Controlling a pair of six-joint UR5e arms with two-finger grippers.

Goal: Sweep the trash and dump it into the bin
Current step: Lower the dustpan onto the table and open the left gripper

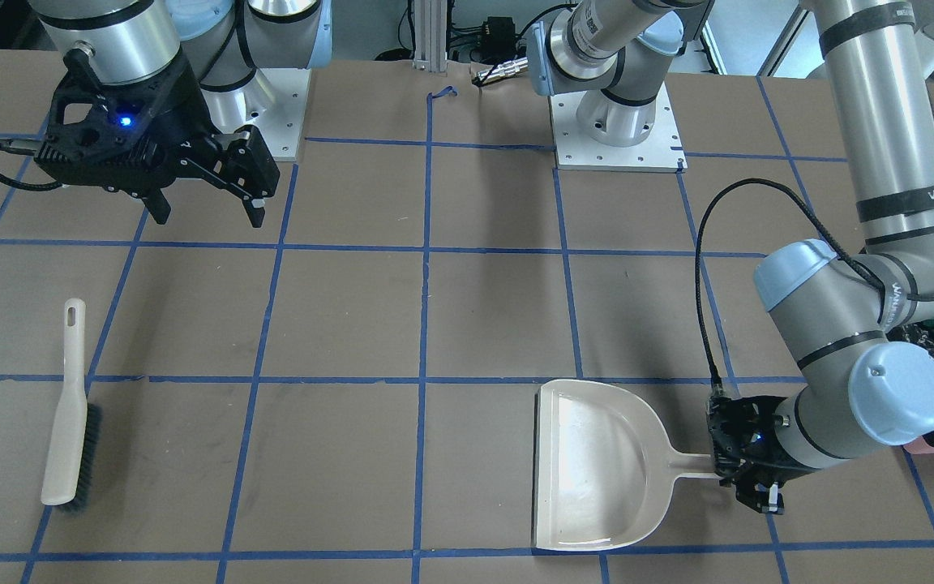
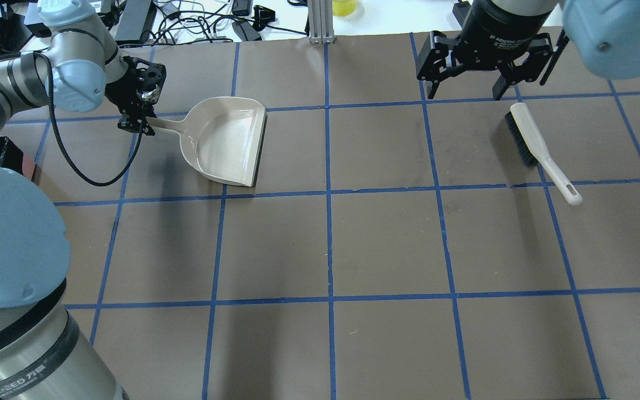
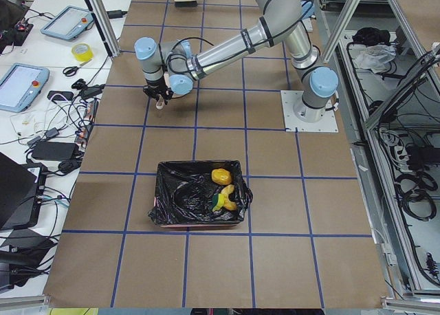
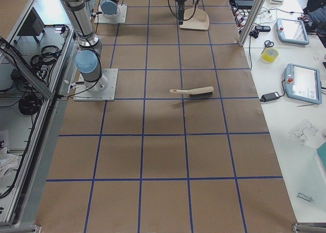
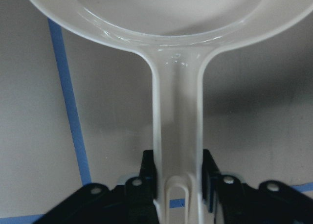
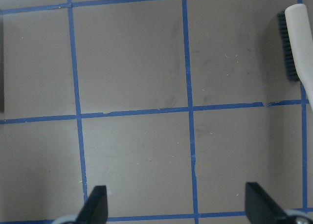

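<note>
Front view, lower right: we are seeing the left gripper (image 1: 730, 477) reaching low, pinching the dustpan (image 1: 597, 462) handle; upper left, the right gripper (image 1: 209, 215) is hanging spread. Left side view, centre: trash (image 3: 221, 176) is lying inside the bin (image 3: 162, 206).

The bin (image 3: 168, 198), pink and lined with crinkled black plastic, stands open on the tabletop (image 3: 206, 274). Inside it, toward one end, lie an orange-yellow lump (image 3: 221, 175) and a yellow wedge (image 3: 224, 203) with a green side.

glossy plastic dustpan (image 1: 597, 462), crinkled glossy bin (image 3: 199, 194) liner
</note>
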